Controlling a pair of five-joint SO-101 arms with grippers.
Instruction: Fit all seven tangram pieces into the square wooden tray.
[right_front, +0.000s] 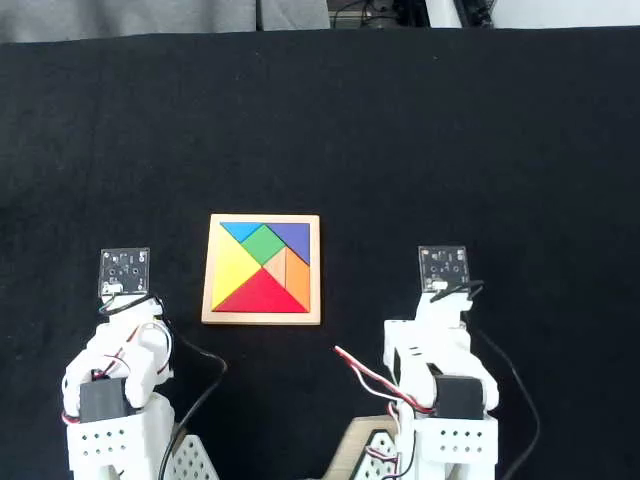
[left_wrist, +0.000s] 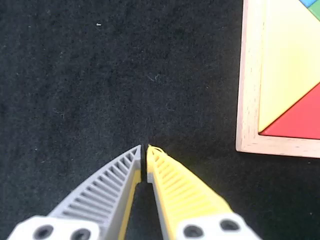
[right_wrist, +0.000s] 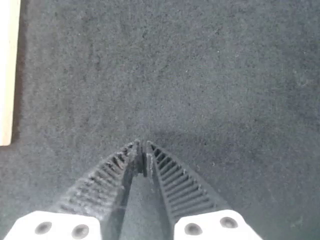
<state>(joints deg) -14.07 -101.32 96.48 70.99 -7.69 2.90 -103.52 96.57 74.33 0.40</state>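
While both flank tray (right_front: 262, 318), left claw (left_wrist: 146, 148), right claw (right_wrist: 142, 145) point down, closed.

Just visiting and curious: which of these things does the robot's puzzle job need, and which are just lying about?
Job: wooden tray; seven tangram pieces, all inside it; left gripper and right gripper, both shut and empty.
Just there: black cloth; grey curtain behind.

Square wooden tray (right_front: 262, 318) lies mid-surface on the black table (right_front: 450, 130). Flush inside it are a blue triangle (right_front: 240, 230), green square (right_front: 264, 243), purple piece (right_front: 293, 237), yellow triangle (right_front: 232, 275), tan piece (right_front: 275, 272), orange piece (right_front: 297, 282) and red triangle (right_front: 262, 296). Left arm (right_front: 120, 370) and right arm (right_front: 440, 365) stand at the near edge, apart from the tray.
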